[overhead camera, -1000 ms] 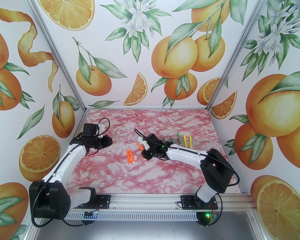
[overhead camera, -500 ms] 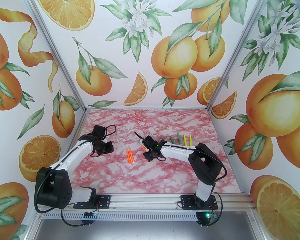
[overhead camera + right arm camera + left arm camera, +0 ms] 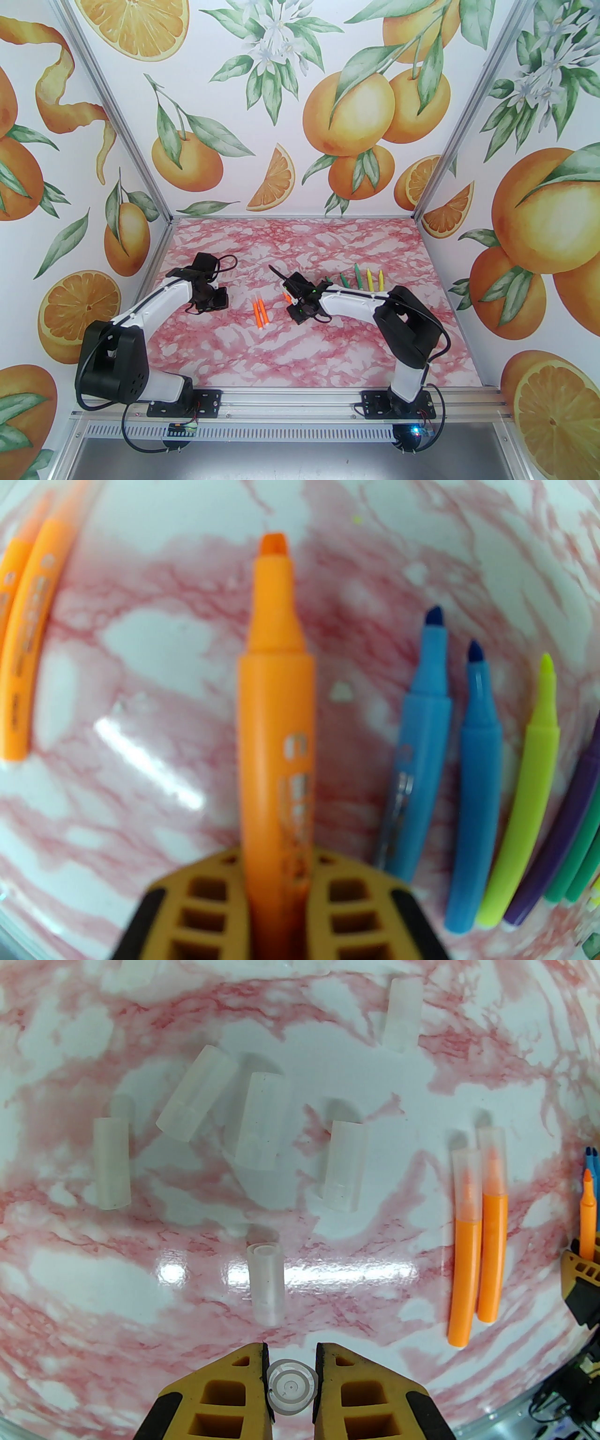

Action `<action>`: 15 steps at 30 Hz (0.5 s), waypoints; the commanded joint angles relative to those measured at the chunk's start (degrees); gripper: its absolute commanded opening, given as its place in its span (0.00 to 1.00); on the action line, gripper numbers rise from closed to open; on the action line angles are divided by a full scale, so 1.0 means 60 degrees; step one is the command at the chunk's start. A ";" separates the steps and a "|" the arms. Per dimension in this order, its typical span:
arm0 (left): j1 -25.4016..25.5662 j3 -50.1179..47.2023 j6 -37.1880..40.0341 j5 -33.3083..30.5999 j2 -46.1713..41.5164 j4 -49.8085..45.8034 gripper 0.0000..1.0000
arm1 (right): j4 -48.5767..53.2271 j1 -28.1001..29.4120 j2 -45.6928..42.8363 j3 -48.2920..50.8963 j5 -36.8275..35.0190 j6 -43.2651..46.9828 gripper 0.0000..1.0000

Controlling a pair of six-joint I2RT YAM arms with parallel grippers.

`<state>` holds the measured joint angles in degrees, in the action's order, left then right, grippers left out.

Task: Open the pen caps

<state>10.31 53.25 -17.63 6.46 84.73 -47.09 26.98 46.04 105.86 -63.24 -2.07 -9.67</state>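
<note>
Pen caps (image 3: 265, 1121), clear ones, mostly lie loose on the surface (image 3: 70, 1264), while the left end effector (image 3: 291, 1365) is closed on another cap (image 3: 290, 1389), the right end effector (image 3: 276, 862) grips a bare orange marker (image 3: 274, 714), and two orange markers (image 3: 476, 1250) are not yet opened.

- The left arm (image 3: 154, 304) has smooth white link shells between bulky black joint housings; the housing at lower left of the top view carries a cluster of small round holes.
- The right arm (image 3: 351, 297) has the same white-and-black build, with small green lights (image 3: 313, 294) glowing near its wrist.
- Thin black cables (image 3: 227, 262) loop off each wrist and run along the links.
- Black base plates (image 3: 206, 402) sit bolted to a silver slotted rail (image 3: 290, 403), with fine red and black wires beside them.
- The left fingers (image 3: 220, 1391) are yellow with rectangular cut-out pockets, black outer corners and dark inner pads.
- The right fingers (image 3: 201, 902), blurred, show the same yellow lattice and black corners.
</note>
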 commanded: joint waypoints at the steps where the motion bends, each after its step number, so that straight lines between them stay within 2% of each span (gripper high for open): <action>1: 0.0088 0.0106 -0.0033 -0.0381 0.0278 0.0037 0.00 | 0.0170 0.0002 0.0139 -0.0212 -0.0233 -0.0062 0.21; 3: 0.0060 0.0177 -0.0158 -0.1008 0.0603 0.0036 0.00 | 0.0160 0.0010 0.0039 -0.0167 -0.0216 -0.0010 0.22; 8: 0.0040 -0.0026 -0.0407 -0.0768 0.1084 0.0613 0.00 | 0.0190 -0.0012 -0.0073 -0.0125 -0.0151 0.0153 0.25; 15: 0.0042 -0.0189 -0.0512 -0.1191 0.1150 0.0748 0.00 | 0.0147 -0.0110 -0.0095 -0.0050 -0.0066 0.0206 0.26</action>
<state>10.52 52.86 -19.64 1.23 91.72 -43.70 27.03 45.89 105.93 -63.29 -2.20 -8.97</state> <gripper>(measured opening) 0.167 0.257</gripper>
